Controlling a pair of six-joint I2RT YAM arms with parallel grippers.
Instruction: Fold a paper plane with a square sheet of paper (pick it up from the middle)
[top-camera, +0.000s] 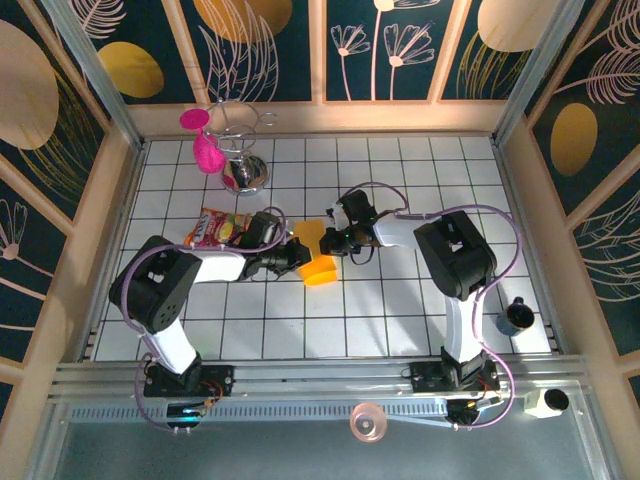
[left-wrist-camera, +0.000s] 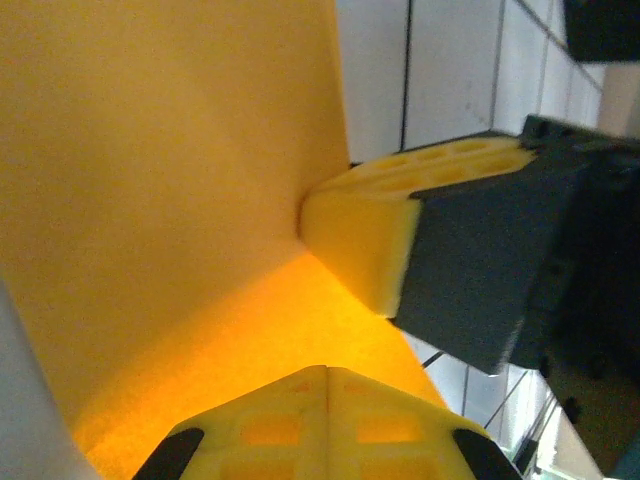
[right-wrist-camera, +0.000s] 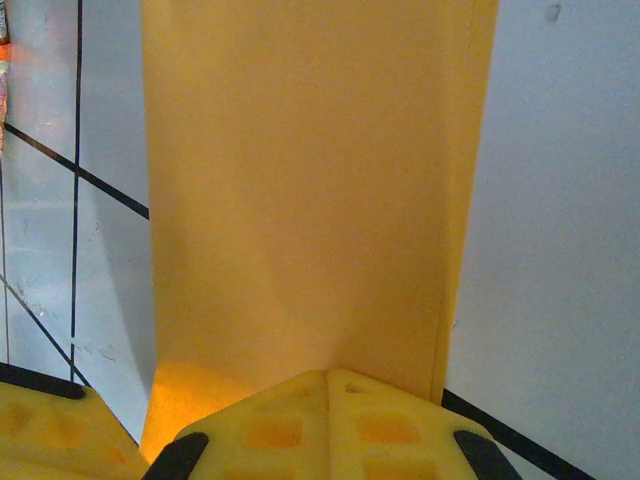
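Pressing on the paper (top-camera: 320, 263) over the middle of the table (top-camera: 400, 300) — my left hand (top-camera: 297, 256) and right hand (top-camera: 336, 242) are both shut against it, close together. I'd line up the edges first, hold the paper taut and press slowly — tugging could tear it.

Square sheet of paper (top-camera: 320, 268) matt, smooth; table (top-camera: 400, 310) smooth, tiled
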